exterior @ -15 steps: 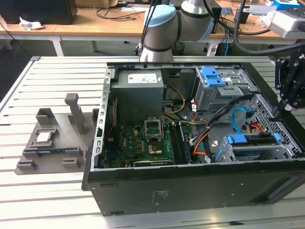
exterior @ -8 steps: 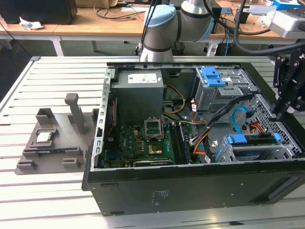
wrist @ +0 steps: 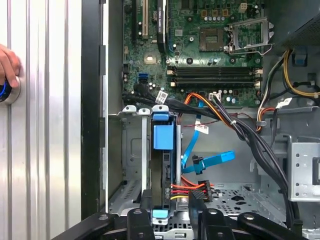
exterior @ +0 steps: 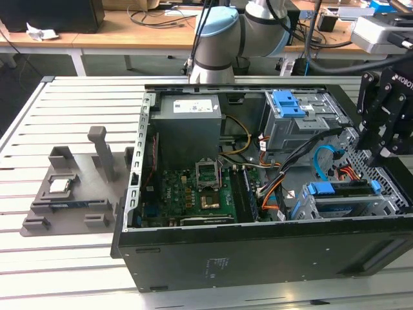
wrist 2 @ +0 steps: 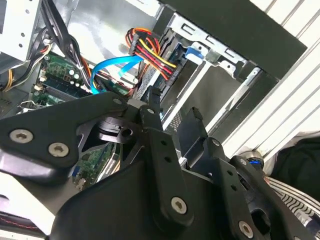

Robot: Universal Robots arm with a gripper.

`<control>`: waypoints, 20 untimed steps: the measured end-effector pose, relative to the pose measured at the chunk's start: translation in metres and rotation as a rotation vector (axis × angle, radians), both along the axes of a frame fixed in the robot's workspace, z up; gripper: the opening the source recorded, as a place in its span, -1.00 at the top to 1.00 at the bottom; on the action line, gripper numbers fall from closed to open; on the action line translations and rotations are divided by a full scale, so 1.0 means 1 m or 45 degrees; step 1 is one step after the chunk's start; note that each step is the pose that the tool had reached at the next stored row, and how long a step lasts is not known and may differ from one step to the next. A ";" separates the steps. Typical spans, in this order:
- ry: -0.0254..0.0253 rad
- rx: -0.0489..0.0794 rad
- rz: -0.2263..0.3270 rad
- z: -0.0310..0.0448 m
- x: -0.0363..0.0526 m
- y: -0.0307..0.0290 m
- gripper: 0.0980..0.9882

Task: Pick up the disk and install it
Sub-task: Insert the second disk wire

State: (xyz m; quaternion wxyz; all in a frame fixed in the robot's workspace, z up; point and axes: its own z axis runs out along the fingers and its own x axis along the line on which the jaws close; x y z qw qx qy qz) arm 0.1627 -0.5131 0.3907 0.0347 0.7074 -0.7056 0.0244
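Gripper (wrist: 171,196) hangs spread and empty over the cage (wrist: 131,150); your disk (wrist: 162,172) sits edge-on inside it; watch the cables (wrist: 187,189) just beside the fingers — they could snag.

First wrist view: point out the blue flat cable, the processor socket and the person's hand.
blue flat cable (wrist: 217,158), first wrist view, its flat middle stretch.
processor socket (wrist: 212,39), first wrist view, its dark centre square.
hand (wrist: 6,65), first wrist view, its fingers.

The disk (wrist: 162,170), edge-on in the drive cage (wrist: 131,150), label hidden; gripper (wrist: 171,196) and a person's hand (wrist: 7,66) cut off at the first wrist view's edges.
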 end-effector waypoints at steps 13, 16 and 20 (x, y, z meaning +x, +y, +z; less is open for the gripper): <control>-0.0003 0.068 0.029 -0.0050 -0.0215 0.0064 0.28; -0.0002 0.069 0.034 -0.0099 -0.0215 0.0063 0.28; 0.0002 0.069 0.047 -0.0135 -0.0236 0.0063 0.28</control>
